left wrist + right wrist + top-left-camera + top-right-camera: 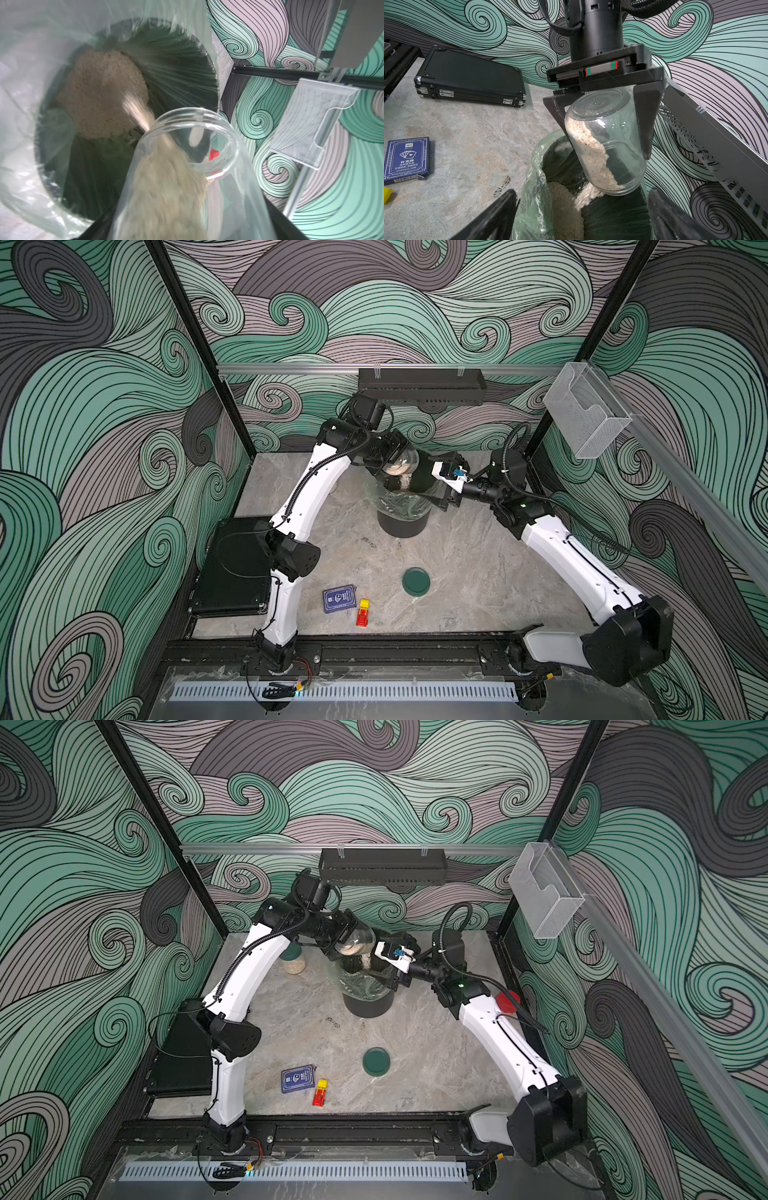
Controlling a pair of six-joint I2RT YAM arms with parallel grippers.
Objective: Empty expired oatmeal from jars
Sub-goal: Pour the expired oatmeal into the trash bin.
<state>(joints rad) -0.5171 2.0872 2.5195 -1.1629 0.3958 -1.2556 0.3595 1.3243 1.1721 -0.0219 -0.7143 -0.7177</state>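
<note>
Oatmeal (591, 158): pale flakes, part of them in the tipped jar and sliding down its lower side. A blurred stream drops from the mouth onto the heap (104, 93) in the bin.
Open jar (618, 133): clear and lidless, held above the bin and slanted mouth-down so that gravity does the emptying. The mouth hangs over the liner's opening, so what falls lands inside.
Left gripper (607, 143): pinching the open jar across its body, one finger on each side near the base. We take it that this hold keeps the fingers away from the mouth and the falling flakes.
Right gripper (583, 214): fingers spread wide and holding nothing, pointing towards the tipped jar. We judge that it waits there to take hold of the jar.
Bin (401, 526): black with a clear liner (533, 187), standing towards the back of the table (478, 564), between the two arms and within reach of both.
Loose green lid (416, 581): flat on the table, well apart from the bin. We take it to be this jar's lid, left out of the pouring path.
Other jars: a green-lidded jar (293, 959) stands upright beside the left arm with oatmeal inside. A red lid (508, 1002) shows behind the right arm, with its jar hidden.
Progress: mid-pour, in our judgement, with two capped jars yet to open.
Risk: flakes may cling near the base, so a steeper tilt may be needed.
</note>
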